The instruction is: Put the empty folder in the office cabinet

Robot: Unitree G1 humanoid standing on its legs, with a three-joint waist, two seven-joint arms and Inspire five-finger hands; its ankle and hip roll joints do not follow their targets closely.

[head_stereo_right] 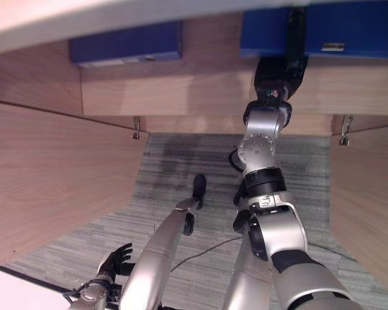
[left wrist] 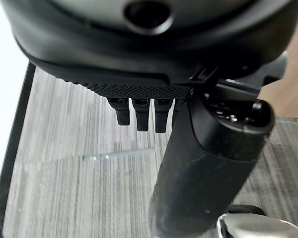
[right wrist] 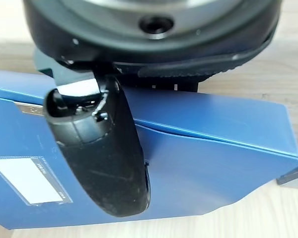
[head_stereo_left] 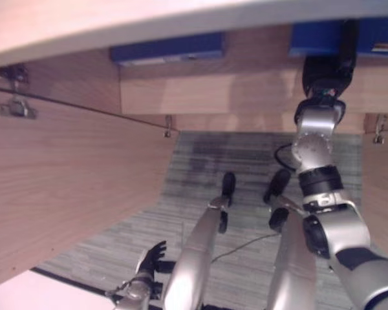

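Right hand (head_stereo_right: 276, 76) gripping blue folder (right wrist: 208, 163), on cabinet shelf (head_stereo_right: 200, 87)

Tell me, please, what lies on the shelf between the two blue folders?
Nothing: between the left blue folder and the right blue folder, held by the right hand, the wooden shelf is bare, seen in both eye views.

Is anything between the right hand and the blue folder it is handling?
Nothing visible: the right hand lies directly against the blue folder on the wooden cabinet shelf, its thumb across the folder's face.

Soft even indoor light, pale glare on cabinet top edge (head_stereo_left: 116, 26), wrist views blurred up close
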